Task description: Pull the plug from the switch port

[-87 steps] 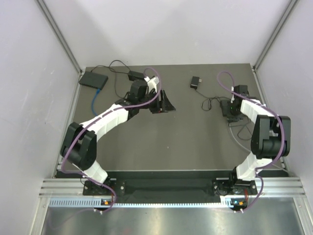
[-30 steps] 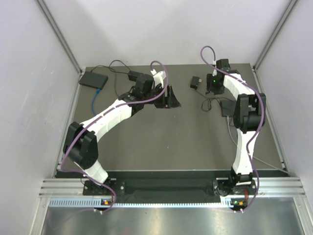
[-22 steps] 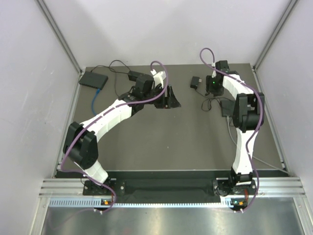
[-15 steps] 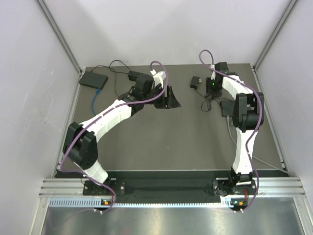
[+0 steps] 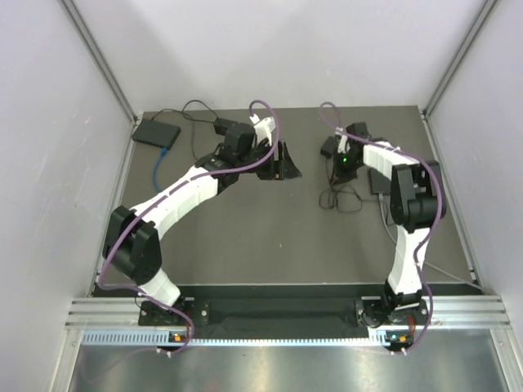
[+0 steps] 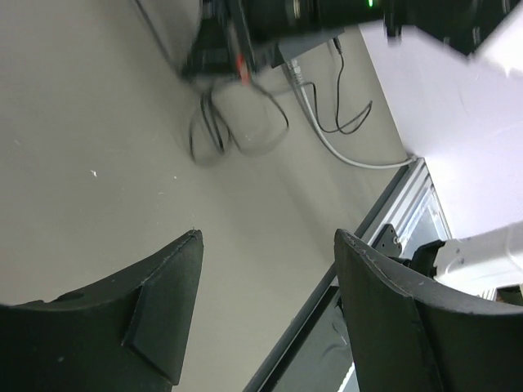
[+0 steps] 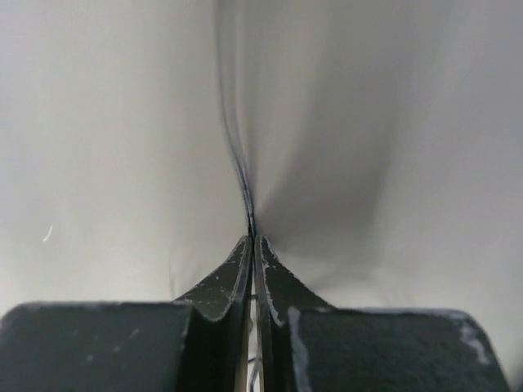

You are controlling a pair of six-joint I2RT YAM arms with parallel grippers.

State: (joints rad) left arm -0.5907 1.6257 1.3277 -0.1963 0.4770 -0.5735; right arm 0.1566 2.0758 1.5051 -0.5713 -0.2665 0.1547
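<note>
I see the switch (image 5: 157, 132) at the far left corner of the table (image 5: 270, 245), with the blue cable (image 5: 160, 167) running off its near edge toward the arm bases. Both grippers are well to the right of the switch, and neither touches it. The left gripper (image 6: 265, 245) hangs over bare tabletop, fingers spread wide with nothing between them. Farther right of the switch, the right gripper (image 7: 253, 243) is pinched tight on a thin black cable (image 7: 242, 181), whose loose loops lie on the table beneath it.
</note>
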